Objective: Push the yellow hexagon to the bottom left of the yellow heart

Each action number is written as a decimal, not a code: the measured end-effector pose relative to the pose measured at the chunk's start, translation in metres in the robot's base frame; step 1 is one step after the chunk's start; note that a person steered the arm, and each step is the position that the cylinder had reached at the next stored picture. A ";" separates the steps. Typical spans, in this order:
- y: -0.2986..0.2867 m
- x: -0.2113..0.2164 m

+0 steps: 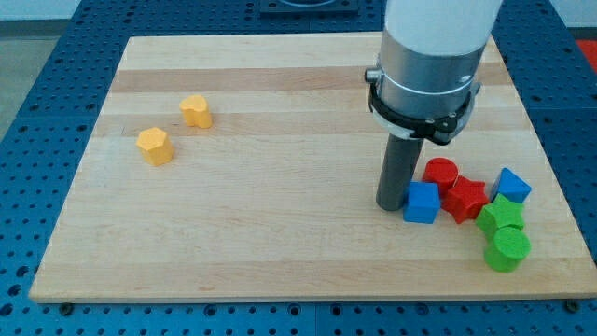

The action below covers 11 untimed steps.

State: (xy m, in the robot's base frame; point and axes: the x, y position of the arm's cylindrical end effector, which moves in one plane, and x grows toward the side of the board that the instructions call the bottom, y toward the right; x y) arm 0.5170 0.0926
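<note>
The yellow hexagon (154,146) lies on the wooden board at the view's left. The yellow heart (196,110) lies just up and to the right of it, a small gap between them. My tip (390,205) rests on the board far to the right of both, right beside the left side of a blue cube (422,203).
A cluster at the view's right: a red cylinder (440,174), a red star-shaped block (465,198), a blue block (512,185), a green block (501,217) and a green cylinder (507,249). The wooden board's (280,233) right edge lies just beyond them.
</note>
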 end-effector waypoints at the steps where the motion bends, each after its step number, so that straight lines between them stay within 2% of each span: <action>1: 0.009 0.000; 2: -0.002 0.000; 6: -0.213 -0.009; 8: -0.286 -0.032; 11: -0.305 -0.084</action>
